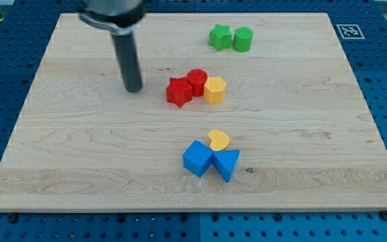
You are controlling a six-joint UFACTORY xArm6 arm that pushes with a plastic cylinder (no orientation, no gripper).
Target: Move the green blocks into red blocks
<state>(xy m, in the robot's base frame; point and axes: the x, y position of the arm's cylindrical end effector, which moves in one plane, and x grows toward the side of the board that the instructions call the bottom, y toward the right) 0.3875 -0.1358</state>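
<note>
A green star block (220, 37) and a green cylinder block (242, 39) stand side by side, touching, near the view's top, right of centre. A red star block (179, 91) and a red cylinder block (196, 81) sit together at the board's middle, with a yellow hexagonal block (215, 89) touching them on the right. My tip (134, 89) rests on the board to the left of the red star, a short gap away, and far left and below the green blocks.
A yellow heart-shaped block (219, 140), a blue cube (197, 158) and a blue triangular block (226, 163) cluster lower centre. The wooden board (59, 154) is ringed by a blue perforated table; a marker tag (349, 31) sits at the board's top right corner.
</note>
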